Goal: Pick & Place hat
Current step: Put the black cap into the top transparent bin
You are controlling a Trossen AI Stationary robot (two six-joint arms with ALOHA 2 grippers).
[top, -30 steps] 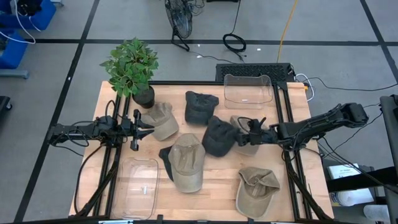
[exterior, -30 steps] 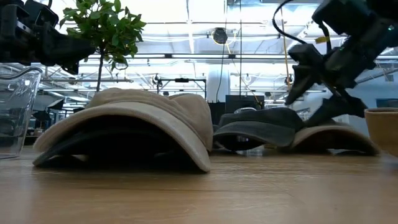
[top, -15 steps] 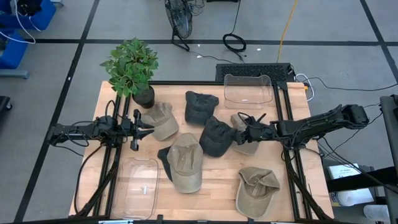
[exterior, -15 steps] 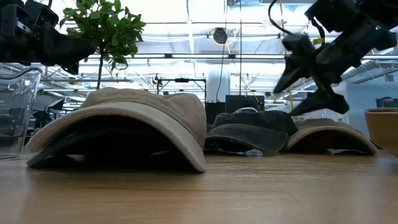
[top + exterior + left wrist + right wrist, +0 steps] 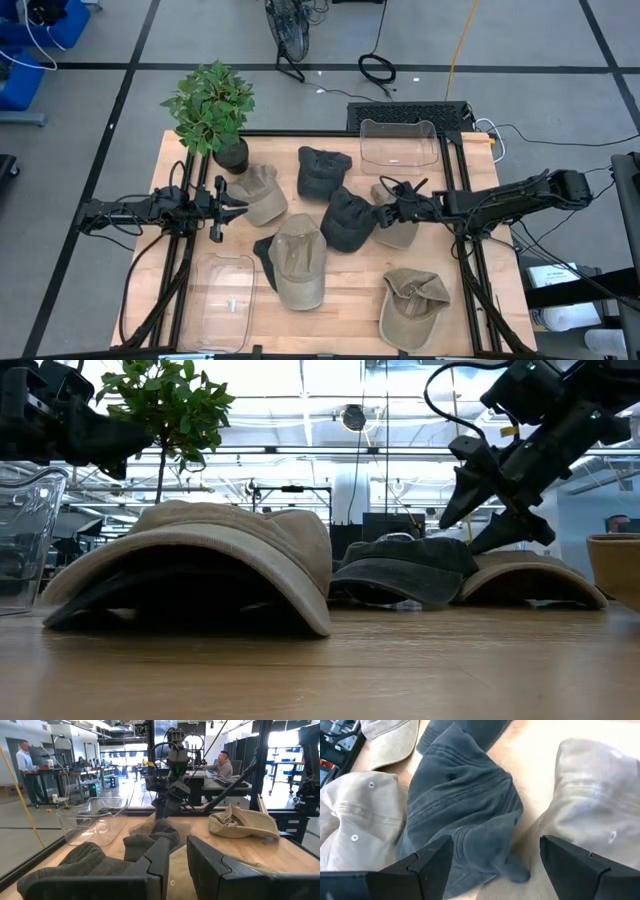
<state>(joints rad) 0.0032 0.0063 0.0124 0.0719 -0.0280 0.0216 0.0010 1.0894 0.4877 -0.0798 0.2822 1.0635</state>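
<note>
Several caps lie on the wooden table. My right gripper (image 5: pixel 383 212) (image 5: pixel 458 538) (image 5: pixel 495 840) is open and slants down just above the seam between a dark grey cap (image 5: pixel 350 220) (image 5: pixel 410 565) (image 5: pixel 465 805) and a tan cap (image 5: pixel 400 230) (image 5: pixel 535 575) (image 5: pixel 600 805). I see it touching neither. Both caps rest crown up on the table, and the dark cap's edge lies against the tan one. My left gripper (image 5: pixel 240 206) (image 5: pixel 178 845) waits open with a narrow gap, level, beside another tan cap (image 5: pixel 255 195) near the left edge.
Other caps: a big tan one (image 5: pixel 300 260) (image 5: pixel 200 560) at the near middle, a tan one upside down (image 5: pixel 412 305), a dark one (image 5: pixel 320 170). Clear bins stand at the far right (image 5: pixel 398 145) and near left (image 5: pixel 220 300). A potted plant (image 5: pixel 212 110) fills the far-left corner.
My right gripper has moved toward the table's left, over the dark cap's edge, staying open. The dark grey cap has slid a little toward the left.
</note>
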